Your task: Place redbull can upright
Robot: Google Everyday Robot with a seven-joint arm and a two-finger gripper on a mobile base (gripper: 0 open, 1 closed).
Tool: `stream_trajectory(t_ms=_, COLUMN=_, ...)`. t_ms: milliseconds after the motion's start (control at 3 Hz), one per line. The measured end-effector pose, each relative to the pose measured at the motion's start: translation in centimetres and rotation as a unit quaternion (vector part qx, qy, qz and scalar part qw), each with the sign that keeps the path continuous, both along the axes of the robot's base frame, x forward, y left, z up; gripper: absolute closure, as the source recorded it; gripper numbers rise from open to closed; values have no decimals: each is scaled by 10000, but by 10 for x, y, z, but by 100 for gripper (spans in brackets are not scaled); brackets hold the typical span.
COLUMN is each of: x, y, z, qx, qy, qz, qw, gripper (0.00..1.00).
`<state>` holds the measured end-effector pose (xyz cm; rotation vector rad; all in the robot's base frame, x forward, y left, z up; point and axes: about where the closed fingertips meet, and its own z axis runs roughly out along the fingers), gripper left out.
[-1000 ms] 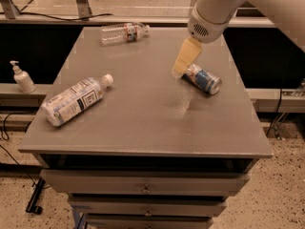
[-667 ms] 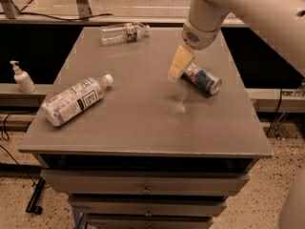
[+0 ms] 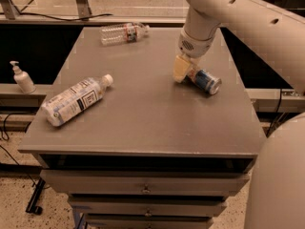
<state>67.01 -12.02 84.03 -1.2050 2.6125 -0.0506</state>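
Redbull can lying on side, right part of table; not upright yet. My gripper low at can's left end, touching or just beside. Gripper state: can't tell, grasp unconfirmed. Left: grip, tip upright, release.

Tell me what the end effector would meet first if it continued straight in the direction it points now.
Probably the table top, just left of the can lying on its side. The end effector points down beside the can's end and might graze it; depth is unclear.
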Motion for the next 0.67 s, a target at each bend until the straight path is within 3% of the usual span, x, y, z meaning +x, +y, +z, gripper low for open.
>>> stream_trajectory(t_ms=333, x=3, y=-4, z=2, qx=135, qy=32, qz=-41, qw=9999, gripper=65)
stream_trajectory(t_ms=667, x=6, y=-7, z=28, qx=523, qy=-175, qz=18, qw=9985, gripper=87)
